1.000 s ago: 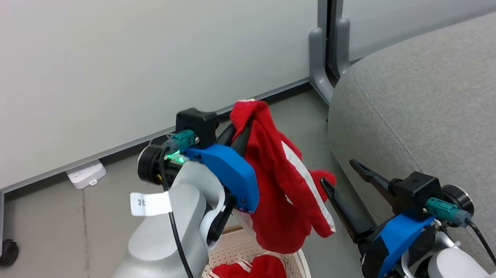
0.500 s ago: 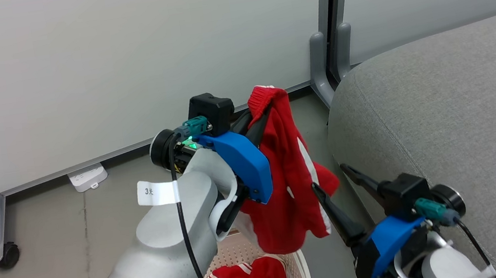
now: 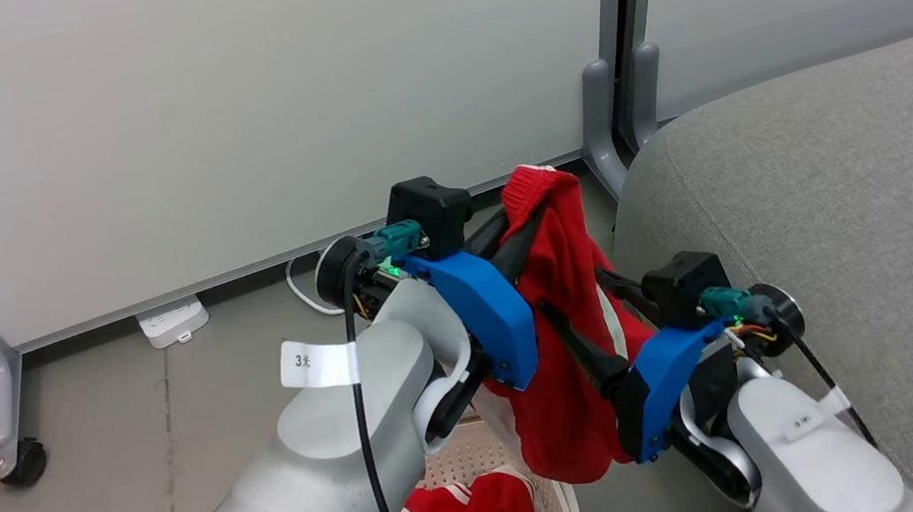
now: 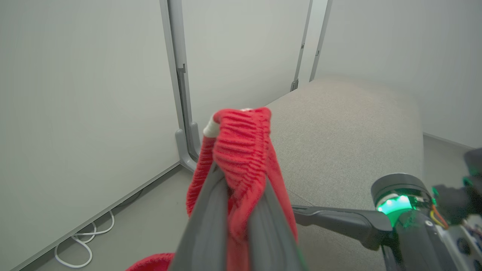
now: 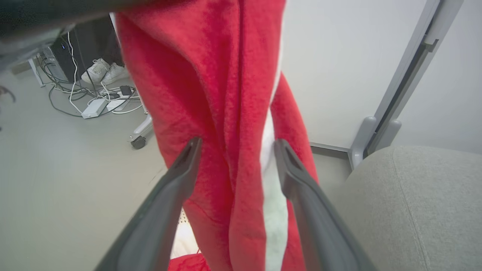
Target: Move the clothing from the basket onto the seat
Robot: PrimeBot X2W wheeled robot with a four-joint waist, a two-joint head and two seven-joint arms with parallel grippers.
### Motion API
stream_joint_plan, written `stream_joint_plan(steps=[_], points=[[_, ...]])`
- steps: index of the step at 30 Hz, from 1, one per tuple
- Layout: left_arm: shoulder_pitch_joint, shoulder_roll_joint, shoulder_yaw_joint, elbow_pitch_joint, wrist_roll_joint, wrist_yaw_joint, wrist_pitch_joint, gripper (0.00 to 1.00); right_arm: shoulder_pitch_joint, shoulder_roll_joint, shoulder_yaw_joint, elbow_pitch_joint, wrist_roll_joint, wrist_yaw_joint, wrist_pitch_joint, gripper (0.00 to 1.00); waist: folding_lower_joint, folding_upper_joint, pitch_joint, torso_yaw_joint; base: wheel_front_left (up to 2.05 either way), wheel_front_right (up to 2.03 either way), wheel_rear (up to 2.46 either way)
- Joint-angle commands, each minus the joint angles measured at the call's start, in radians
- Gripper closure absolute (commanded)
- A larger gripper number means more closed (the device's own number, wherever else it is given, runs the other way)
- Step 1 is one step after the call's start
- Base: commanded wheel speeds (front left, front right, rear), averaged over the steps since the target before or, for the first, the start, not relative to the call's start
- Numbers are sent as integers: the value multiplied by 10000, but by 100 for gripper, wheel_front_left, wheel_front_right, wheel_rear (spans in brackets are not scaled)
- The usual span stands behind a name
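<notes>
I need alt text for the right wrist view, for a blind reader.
A red garment with a white stripe hangs between the fingers of the open right pincer. The grey seat is at lower right.

The right gripper (image 3: pixel 570 290) has come up and over to the red clothing (image 3: pixel 566 428) that hangs from the left gripper (image 3: pixel 539 210). Before, it was off to the side, apart from it. Now its wide-apart fingers (image 5: pixel 177 180) sit one on each side of the clothing. The left gripper has carried the clothing a little closer to the seat (image 3: pixel 858 191).
</notes>
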Motion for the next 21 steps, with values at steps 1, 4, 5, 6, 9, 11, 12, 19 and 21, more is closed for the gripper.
stream_joint_plan(steps=[1,4,5,6,9,11,12,19,21], points=[[-204,-5,-47,-33,-71,-22,-61,100,-240,-102,52,177,101,1,-112,0,0,-1,-9,10,0,0,0],[-242,-2,-264,-99,-221,-23,-112,100,-760,-125,290,929,369,1,-385,0,0,-1,-30,19,0,0,0],[-254,0,-318,-100,-248,-23,-120,100,-914,-121,371,1183,432,1,-455,0,0,-1,-37,18,0,0,0],[-270,-2,-383,-107,-305,-23,-142,100,-1059,-108,517,1425,512,3,-509,0,0,-1,-42,18,0,0,0],[-322,-4,-544,-80,-407,-23,-201,100,-1434,-82,934,2054,887,1,-604,25,0,-1,-53,12,0,0,0],[-376,-2,-612,-26,-482,-23,-229,100,-1656,-72,1193,2353,1116,1,-742,100,0,-1,-50,2,0,0,0],[-401,-1,-650,16,-503,-23,-251,100,-1738,-68,1306,2492,1220,1,-822,100,0,-1,-47,-3,0,0,0],[-467,-2,-844,318,-722,-23,-399,100,-2055,-40,1933,3109,1837,1,-1292,100,0,-1,-57,-95,0,0,0],[-499,-2,-874,386,-764,-22,-439,100,-2110,-38,2071,3244,1979,1,-1382,100,0,-1,-70,-124,0,0,0]])
